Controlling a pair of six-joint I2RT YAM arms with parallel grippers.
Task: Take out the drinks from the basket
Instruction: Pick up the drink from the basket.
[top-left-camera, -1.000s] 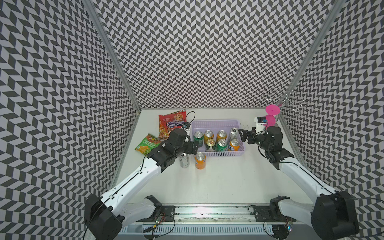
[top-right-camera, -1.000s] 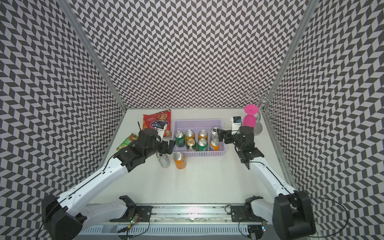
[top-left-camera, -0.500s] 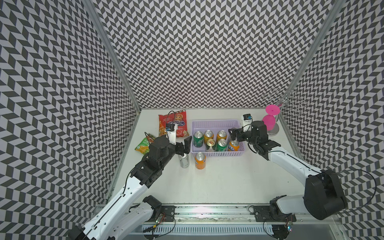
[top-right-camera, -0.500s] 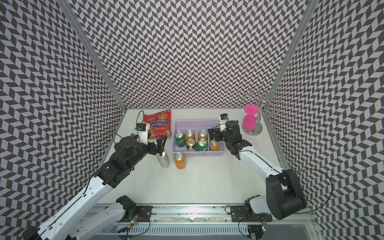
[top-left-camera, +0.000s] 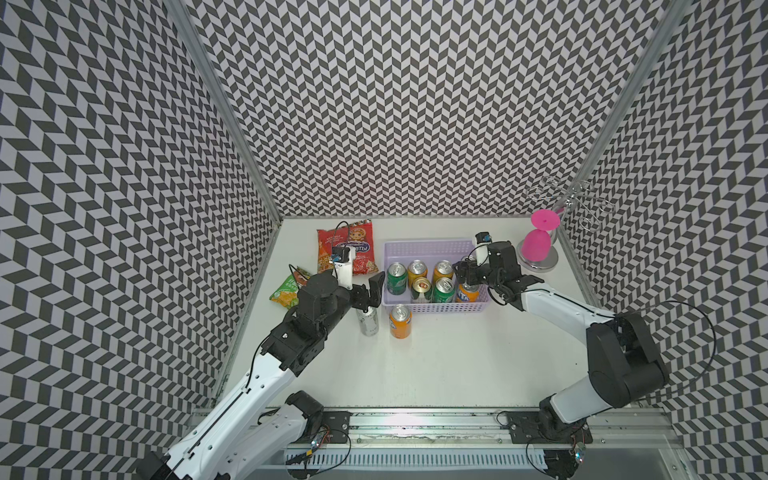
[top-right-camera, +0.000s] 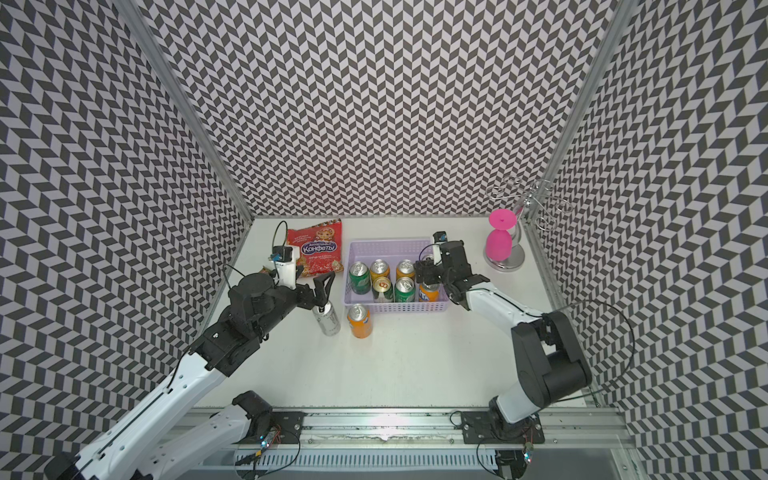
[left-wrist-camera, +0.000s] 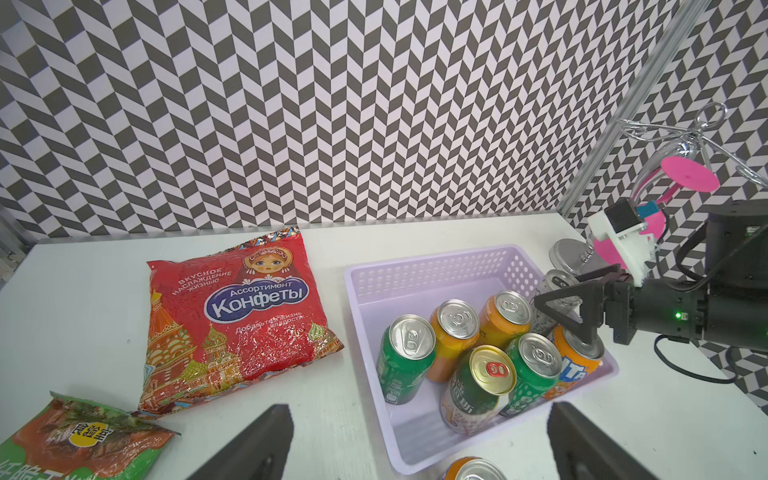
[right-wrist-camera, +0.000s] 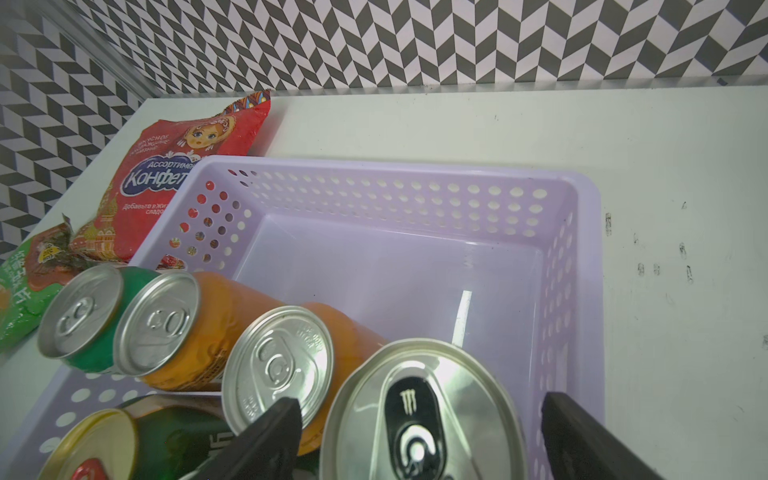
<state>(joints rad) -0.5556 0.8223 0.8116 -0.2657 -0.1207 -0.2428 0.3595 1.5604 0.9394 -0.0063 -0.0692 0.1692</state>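
Observation:
The lavender basket (top-left-camera: 432, 249) (right-wrist-camera: 374, 195) holds several upright drinks: green, orange and a gold-topped can (left-wrist-camera: 492, 370). At its right end stands a slim silver can (right-wrist-camera: 419, 415). My right gripper (top-left-camera: 465, 275) (right-wrist-camera: 419, 401) is open, with one finger on each side of that can's top and a gap at each side. Outside the basket, in front of its left corner, another slim silver can (top-left-camera: 368, 326) and an orange can (top-left-camera: 400, 322) stand on the table. My left gripper (top-left-camera: 369, 291) (left-wrist-camera: 417, 411) hovers open well above that silver can and holds nothing.
A red candy bag (top-left-camera: 347, 249) and a green snack bag (top-left-camera: 286, 289) lie left of the basket. A pink upturned goblet (top-left-camera: 538, 245) rests on a metal stand at the back right. Patterned walls close in both sides and the back.
My right gripper has moved left, from beside the basket to over its right end, and now straddles the slim silver can. My left arm has risen a little, its open gripper staying by the outer silver can.

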